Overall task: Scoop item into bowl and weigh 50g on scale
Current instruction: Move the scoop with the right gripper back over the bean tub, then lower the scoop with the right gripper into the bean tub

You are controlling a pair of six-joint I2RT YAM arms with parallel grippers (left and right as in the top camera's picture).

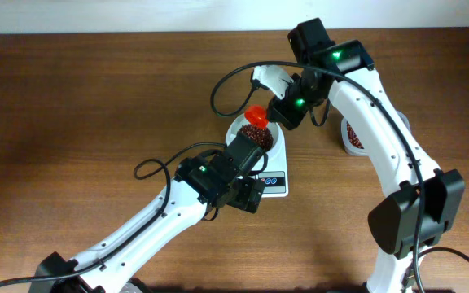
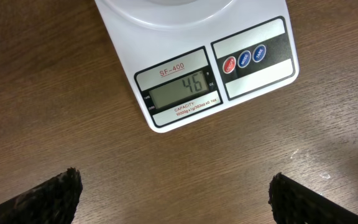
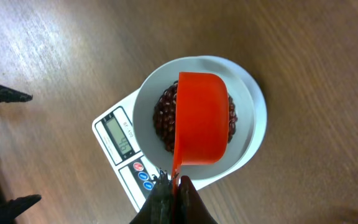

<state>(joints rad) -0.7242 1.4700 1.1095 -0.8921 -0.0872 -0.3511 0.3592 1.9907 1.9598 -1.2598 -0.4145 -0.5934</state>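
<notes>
The white scale [image 2: 216, 68] reads 46 on its display [image 2: 180, 93]; it also shows in the overhead view [image 1: 273, 182] and the right wrist view [image 3: 120, 140]. The white bowl [image 3: 247, 118] sits on it with red-brown beans [image 3: 165, 118] inside; it shows from above too [image 1: 273, 140]. My right gripper [image 3: 174, 186] is shut on the handle of an orange-red scoop [image 3: 202, 118], held tipped over the bowl; the scoop shows overhead [image 1: 256, 115]. My left gripper [image 2: 176, 196] is open and empty over bare table just in front of the scale.
A second white container [image 1: 353, 138] holding beans stands right of the scale, partly behind the right arm. Black cables loop near the bowl [image 1: 218, 89] and by the left arm [image 1: 149, 167].
</notes>
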